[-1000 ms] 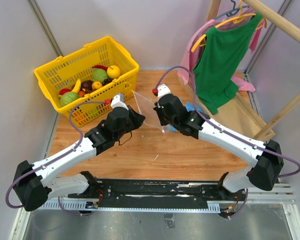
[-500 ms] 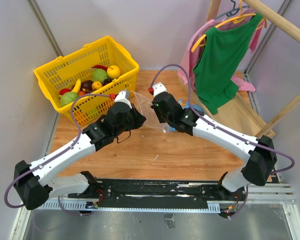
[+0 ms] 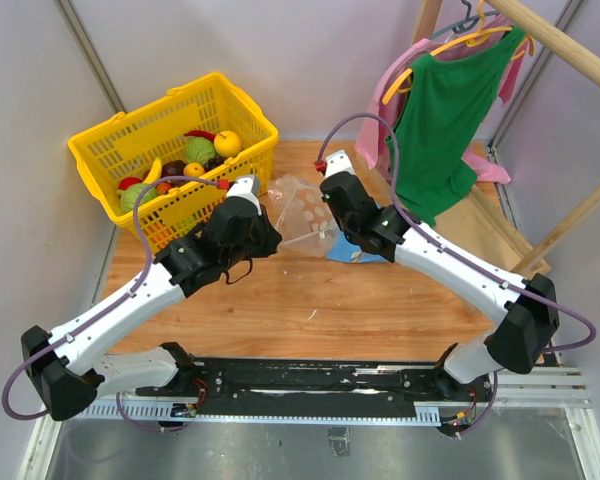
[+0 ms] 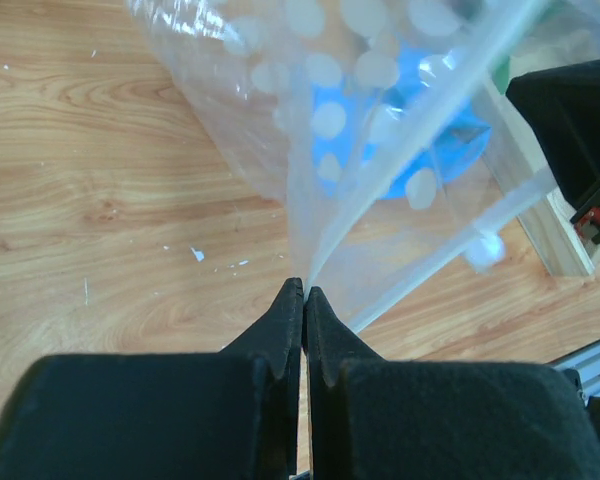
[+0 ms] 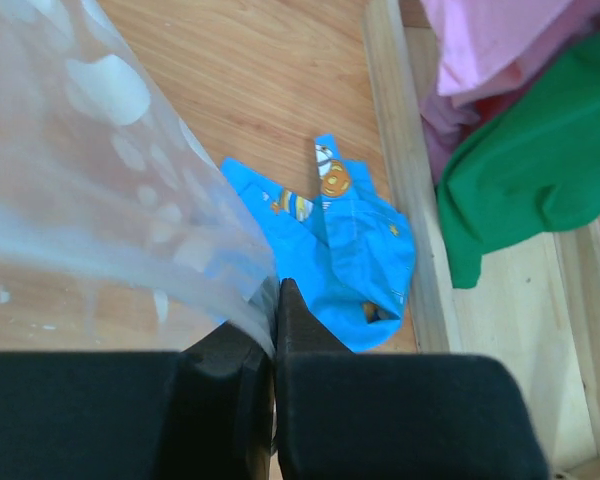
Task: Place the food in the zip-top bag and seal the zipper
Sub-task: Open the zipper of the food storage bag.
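While left gripper [image 4: 302, 292] and right gripper [image 5: 276, 290] pinch the zip-top bag [image 3: 305, 215], it hangs just beside the yellow basket [image 3: 95, 168].
Both fully closed on thin film — a slip would collapse the mouth; the food [image 3: 197, 153] lies inside the basket, neither gripper free.

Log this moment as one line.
left gripper: shut on zip-top bag | right gripper: shut on zip-top bag | food: in yellow basket | zip-top bag: no food inside
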`<action>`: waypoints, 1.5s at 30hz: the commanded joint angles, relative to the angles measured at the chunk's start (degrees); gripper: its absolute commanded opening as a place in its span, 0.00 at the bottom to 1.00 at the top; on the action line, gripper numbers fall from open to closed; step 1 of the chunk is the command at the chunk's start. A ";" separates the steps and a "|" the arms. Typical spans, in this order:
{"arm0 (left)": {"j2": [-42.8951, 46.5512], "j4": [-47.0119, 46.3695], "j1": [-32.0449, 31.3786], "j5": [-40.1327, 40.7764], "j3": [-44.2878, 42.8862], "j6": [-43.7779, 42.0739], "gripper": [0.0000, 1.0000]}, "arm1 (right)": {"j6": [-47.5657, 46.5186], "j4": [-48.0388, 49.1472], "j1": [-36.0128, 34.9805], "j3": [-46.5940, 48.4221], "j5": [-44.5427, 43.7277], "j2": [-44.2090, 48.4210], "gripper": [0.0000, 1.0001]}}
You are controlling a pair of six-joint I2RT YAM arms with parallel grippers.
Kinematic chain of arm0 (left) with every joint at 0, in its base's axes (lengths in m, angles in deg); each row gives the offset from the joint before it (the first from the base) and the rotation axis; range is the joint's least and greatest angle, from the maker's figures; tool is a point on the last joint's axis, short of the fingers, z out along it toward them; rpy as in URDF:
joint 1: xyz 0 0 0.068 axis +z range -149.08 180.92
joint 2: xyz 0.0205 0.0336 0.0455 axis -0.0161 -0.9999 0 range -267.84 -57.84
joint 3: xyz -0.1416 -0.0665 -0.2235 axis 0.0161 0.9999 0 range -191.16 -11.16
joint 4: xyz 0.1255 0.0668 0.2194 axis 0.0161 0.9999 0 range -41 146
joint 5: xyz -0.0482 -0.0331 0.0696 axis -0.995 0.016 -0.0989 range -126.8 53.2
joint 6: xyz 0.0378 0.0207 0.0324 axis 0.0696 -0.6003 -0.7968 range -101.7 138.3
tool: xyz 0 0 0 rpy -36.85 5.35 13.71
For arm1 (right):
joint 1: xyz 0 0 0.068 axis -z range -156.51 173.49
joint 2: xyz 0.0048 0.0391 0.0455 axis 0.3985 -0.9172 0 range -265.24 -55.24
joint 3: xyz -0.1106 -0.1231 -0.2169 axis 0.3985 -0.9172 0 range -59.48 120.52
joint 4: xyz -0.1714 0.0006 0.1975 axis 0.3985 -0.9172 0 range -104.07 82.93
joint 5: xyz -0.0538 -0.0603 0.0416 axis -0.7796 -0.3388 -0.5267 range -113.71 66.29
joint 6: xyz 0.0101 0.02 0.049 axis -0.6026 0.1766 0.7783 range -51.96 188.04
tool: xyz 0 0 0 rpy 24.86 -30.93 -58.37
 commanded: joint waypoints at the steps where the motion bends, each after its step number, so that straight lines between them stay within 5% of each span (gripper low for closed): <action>1: 0.95 6.34 0.14 3.02 -3.35 -3.58 0.00 | 0.65 -5.30 3.67 0.16 -4.39 2.40 0.01; 13: 0.08 2.05 0.15 -1.43 1.14 -2.40 0.00 | 1.93 -2.68 3.76 -0.91 18.28 3.26 0.01; 30: -0.16 1.30 0.26 -1.43 2.10 -2.40 0.00 | 0.81 -9.34 2.69 3.07 13.49 3.31 0.01; 31: 0.39 -13.86 0.44 -4.72 1.99 -2.96 0.49 | 1.01 -10.42 2.63 4.32 13.22 2.75 0.01; 32: 1.09 -16.22 0.61 -5.88 2.01 -4.81 0.57 | 1.05 -11.04 2.57 5.21 12.56 2.22 0.01; 38: 3.68 -21.13 1.62 -9.01 1.16 -13.41 0.73 | 2.10 -16.86 1.94 11.06 5.64 -1.52 0.01; 45: 3.94 -21.53 4.02 -6.64 1.53 -14.33 0.78 | 0.76 -20.04 1.44 14.22 2.00 -3.40 0.01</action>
